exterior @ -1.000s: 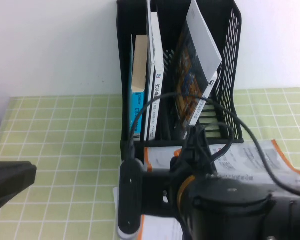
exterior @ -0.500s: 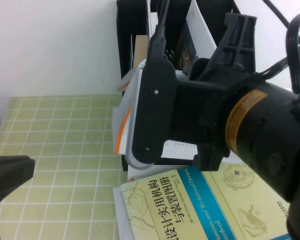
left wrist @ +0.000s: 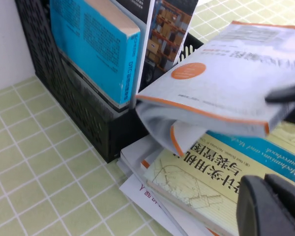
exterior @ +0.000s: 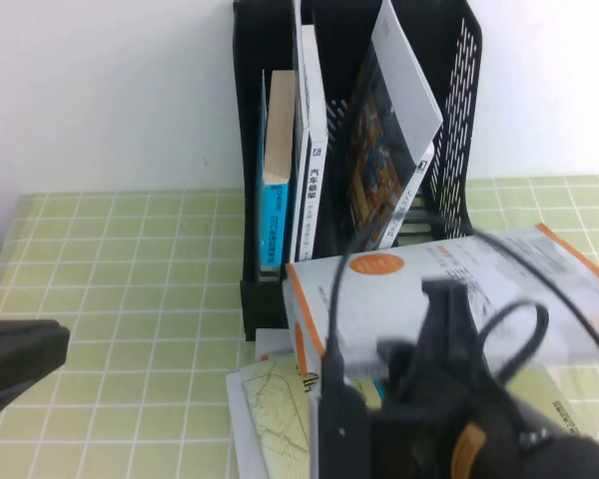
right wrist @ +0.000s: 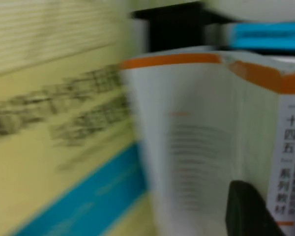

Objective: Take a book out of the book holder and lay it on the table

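Right gripper (exterior: pixel 429 329) holds the white-orange book (exterior: pixel 439 299), pinched at its near edge, tilted almost flat just above the pile (left wrist: pixel 201 177) in front of the holder (exterior: pixel 255 200). Half a second ago this book was up high by the holder's top with the arm filling the view; now the arm has dropped low and the book hangs over the yellow book (left wrist: pixel 221 172), not quite resting. So extraction is done, and only lowering and release seem left. Blue book (exterior: pixel 275 190) and two others are in the holder. Left gripper (left wrist: pixel 273 206) sits parked high at the left; can't tell whether its fingers are apart.
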